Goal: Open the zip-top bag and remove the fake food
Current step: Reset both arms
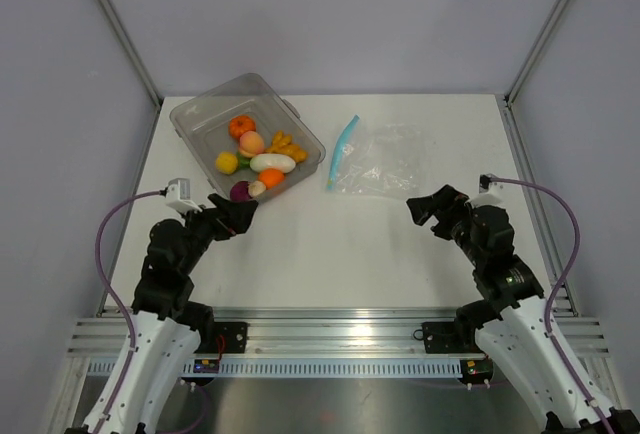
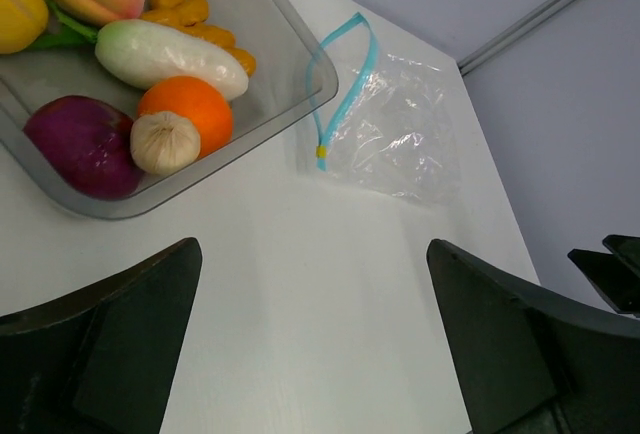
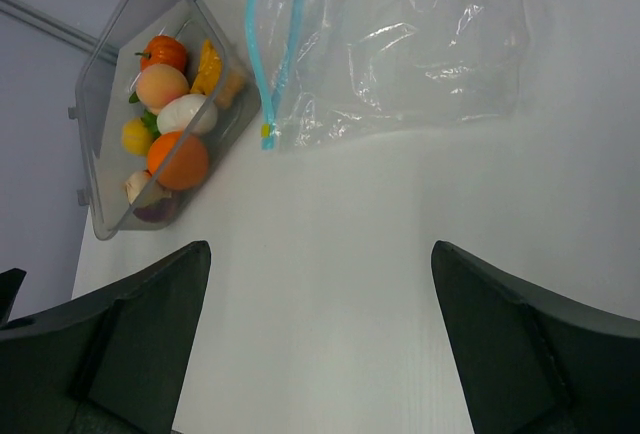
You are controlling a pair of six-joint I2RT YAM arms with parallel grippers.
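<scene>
The zip-top bag lies flat on the table at the back right, its light-blue zip strip facing left with the two lips parted. It looks empty in the left wrist view and in the right wrist view. The fake food lies in a rigid clear tub: an orange, a peach, a white radish, a purple piece and garlic. My left gripper is open and empty just in front of the tub. My right gripper is open and empty in front of the bag.
The tub stands tilted at the back left, its right corner close to the bag's zip strip. Grey walls with metal posts enclose the table on three sides. A metal rail runs along the near edge.
</scene>
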